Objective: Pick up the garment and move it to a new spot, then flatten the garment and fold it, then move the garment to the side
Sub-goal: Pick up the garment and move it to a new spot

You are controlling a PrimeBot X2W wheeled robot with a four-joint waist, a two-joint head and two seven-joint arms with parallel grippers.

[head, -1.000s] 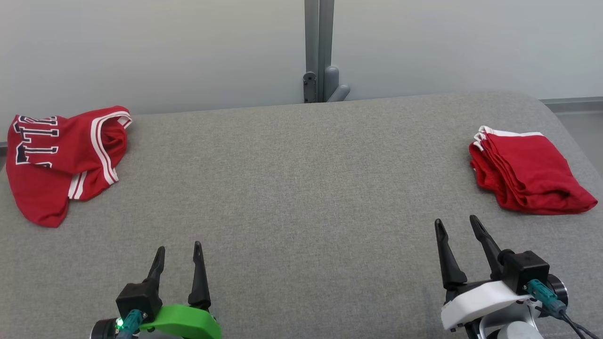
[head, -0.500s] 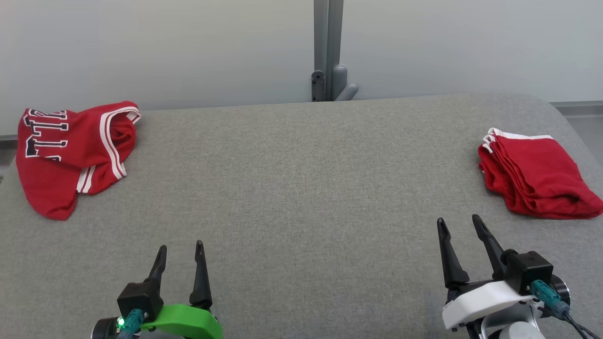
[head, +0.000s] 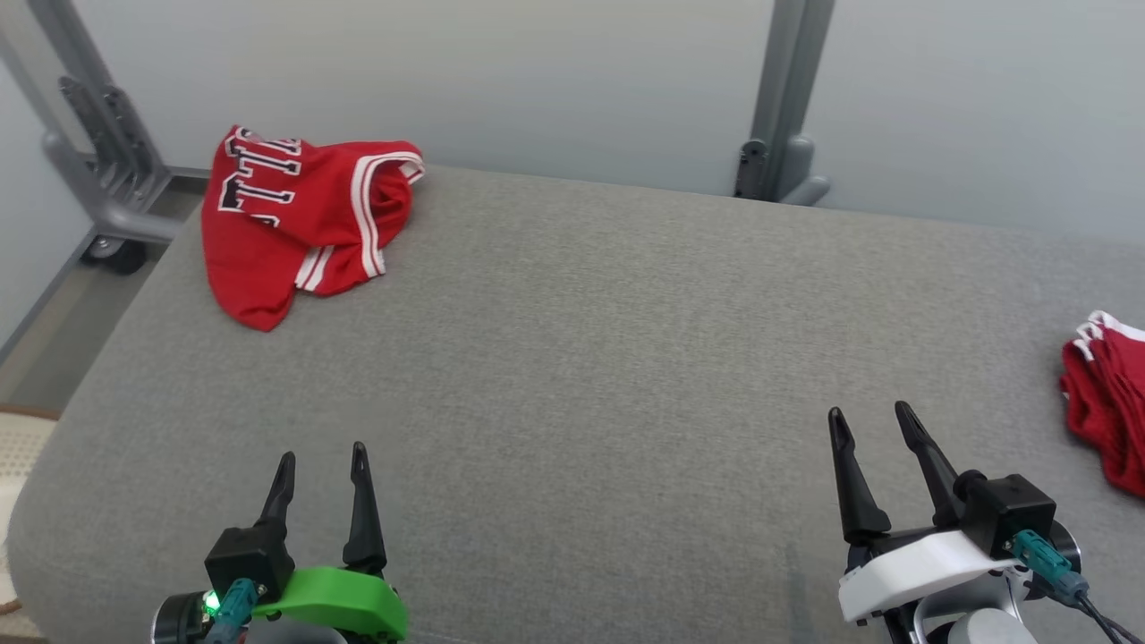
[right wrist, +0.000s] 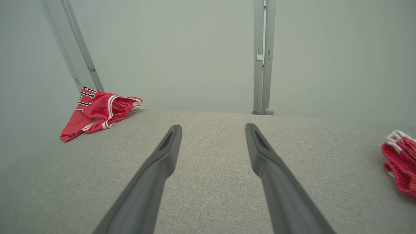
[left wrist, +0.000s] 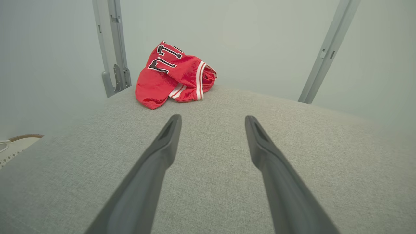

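Observation:
A crumpled red garment (head: 295,219) with white stripes and dark lettering lies at the far left corner of the grey padded table (head: 581,358). It also shows in the left wrist view as the garment (left wrist: 172,76) and in the right wrist view as the garment (right wrist: 97,110). My left gripper (head: 322,452) hovers open near the table's front left, well short of the garment. My right gripper (head: 868,413) is open at the front right. Between the fingers (left wrist: 162,152) of the left and the fingers (right wrist: 162,156) of the right there is only bare table.
A pile of folded red cloth (head: 1105,402) sits at the table's right edge, also seen as the folded cloth (right wrist: 401,169). Grey metal posts (head: 787,98) stand behind the table against a pale wall. A wheeled frame (head: 103,170) stands off the far left corner.
The head camera has turned to the left, so the crumpled garment now sits nearer the middle and the folded pile is cut by the right edge. Both grippers stay open but have moved a little.

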